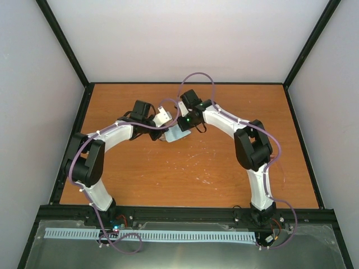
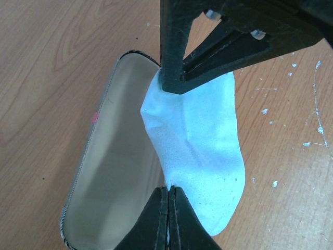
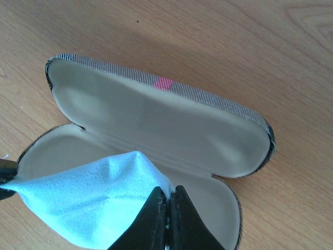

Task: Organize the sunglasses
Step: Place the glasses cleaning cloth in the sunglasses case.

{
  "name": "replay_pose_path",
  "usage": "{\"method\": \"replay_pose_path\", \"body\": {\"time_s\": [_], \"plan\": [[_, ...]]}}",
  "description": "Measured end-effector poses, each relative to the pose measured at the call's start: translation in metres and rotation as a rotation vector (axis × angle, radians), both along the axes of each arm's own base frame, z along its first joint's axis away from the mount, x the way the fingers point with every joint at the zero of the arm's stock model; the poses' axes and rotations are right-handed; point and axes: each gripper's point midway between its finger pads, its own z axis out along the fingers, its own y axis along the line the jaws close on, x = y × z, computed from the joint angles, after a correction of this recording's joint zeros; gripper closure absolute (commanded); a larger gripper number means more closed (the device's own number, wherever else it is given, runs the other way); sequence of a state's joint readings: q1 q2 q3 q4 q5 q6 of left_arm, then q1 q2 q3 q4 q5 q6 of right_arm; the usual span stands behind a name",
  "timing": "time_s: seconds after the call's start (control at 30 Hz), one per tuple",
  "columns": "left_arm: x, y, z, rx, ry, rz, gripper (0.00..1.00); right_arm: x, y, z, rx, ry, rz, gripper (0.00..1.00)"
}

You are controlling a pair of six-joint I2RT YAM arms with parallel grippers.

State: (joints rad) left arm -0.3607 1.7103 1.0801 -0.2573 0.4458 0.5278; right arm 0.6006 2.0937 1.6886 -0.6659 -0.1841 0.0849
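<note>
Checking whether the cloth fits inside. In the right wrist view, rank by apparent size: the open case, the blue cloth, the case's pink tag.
1. open case, largest, spanning most of the frame.
2. blue cloth, though nearer the camera and cropped, so unsure.
3. pink tag, smallest by far.

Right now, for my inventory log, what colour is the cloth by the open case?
Light blue cloth; clearest in the left wrist view.

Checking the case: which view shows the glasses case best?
Right wrist: the open glasses case fills the frame, both halves and beige lining visible, blue cloth over one. Left wrist shows one half beside the cloth; top external, a tiny pale patch.
</note>
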Motion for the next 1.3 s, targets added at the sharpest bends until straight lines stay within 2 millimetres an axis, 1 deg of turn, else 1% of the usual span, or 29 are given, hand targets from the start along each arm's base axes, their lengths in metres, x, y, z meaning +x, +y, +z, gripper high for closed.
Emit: {"method": "replay_pose_path", "body": {"time_s": [0.33,0.53,0.7,1.0,1.3], "plan": [[0.002,0.002,-0.01,-0.023,0.041,0.013,0.99,0.009,0.005,-0.008,0.004,0.035,0.022,0.97],[0.009,0.014,-0.019,-0.027,0.063,0.04,0.99,0.016,0.001,-0.014,0.009,0.054,0.01,0.97],[0.013,0.02,-0.024,-0.028,0.075,0.056,0.99,0.019,0.004,-0.016,0.023,0.063,0.014,0.97],[0.015,0.016,-0.028,-0.056,0.085,0.042,0.99,0.015,0.007,-0.024,0.034,0.094,0.023,0.97],[0.017,0.015,-0.038,-0.046,0.085,0.033,0.99,0.015,0.006,-0.033,0.033,0.113,0.016,0.97]]}}
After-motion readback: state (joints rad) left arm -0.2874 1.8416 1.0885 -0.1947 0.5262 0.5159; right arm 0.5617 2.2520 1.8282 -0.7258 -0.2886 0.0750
